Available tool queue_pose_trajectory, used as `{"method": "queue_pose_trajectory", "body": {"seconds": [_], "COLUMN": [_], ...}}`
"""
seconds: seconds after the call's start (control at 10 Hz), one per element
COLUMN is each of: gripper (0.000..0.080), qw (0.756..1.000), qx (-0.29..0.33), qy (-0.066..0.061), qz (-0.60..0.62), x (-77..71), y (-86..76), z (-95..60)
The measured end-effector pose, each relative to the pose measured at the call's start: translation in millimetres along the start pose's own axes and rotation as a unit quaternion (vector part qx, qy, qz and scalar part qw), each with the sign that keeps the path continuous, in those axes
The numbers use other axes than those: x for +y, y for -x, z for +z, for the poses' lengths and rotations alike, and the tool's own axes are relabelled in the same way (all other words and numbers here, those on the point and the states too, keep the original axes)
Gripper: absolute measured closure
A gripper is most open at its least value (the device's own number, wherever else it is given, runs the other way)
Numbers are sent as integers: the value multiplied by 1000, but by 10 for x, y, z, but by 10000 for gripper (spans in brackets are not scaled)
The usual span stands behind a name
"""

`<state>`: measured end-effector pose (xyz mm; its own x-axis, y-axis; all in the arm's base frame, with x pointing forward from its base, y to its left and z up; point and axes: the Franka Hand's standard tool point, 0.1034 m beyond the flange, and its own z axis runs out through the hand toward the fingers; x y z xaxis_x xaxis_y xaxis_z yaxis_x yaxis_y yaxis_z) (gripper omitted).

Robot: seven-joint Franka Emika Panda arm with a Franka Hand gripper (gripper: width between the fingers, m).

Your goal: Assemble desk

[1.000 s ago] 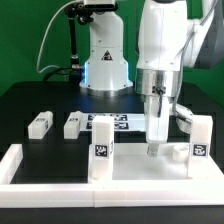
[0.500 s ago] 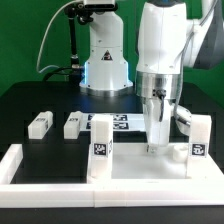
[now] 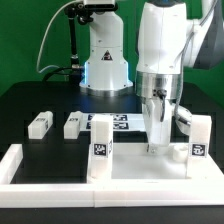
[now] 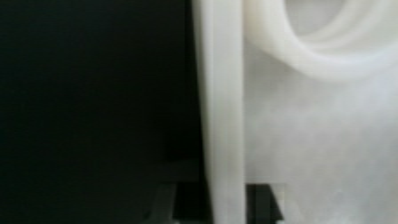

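Gripper [image 3: 155, 145] pinched narrow onto the tabletop panel [image 3: 140, 170] rim; two loose leg blocks [image 3: 40, 124] at its nine o'clock, exterior view.

We count one tabletop panel [image 3: 135, 168], four leg blocks, being first lying leg [image 3: 40, 124], second lying leg [image 3: 73, 125], first standing leg [image 3: 103, 152], second standing leg [image 3: 198, 142], one marker board [image 3: 118, 122], one border wall [image 3: 20, 165], one gripper [image 3: 155, 148].
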<state>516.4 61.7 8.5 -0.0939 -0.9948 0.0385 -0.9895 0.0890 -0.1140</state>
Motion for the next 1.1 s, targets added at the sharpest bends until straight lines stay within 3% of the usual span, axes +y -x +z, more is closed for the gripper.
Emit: {"method": "queue_pose_trajectory", "body": {"seconds": [0.3,0.6,0.8,1.1], "gripper": [735,732,722,722], "qw": [999,974,944,923], "qx": [0,-41,-63,-68], "qy": [-1,51,64,64], "qz": [-40,-218,-317,-373], "x": [-8,194,304,354], "y": [-26,-483,-706,-789], "z": [-9,-6,1,6]}}
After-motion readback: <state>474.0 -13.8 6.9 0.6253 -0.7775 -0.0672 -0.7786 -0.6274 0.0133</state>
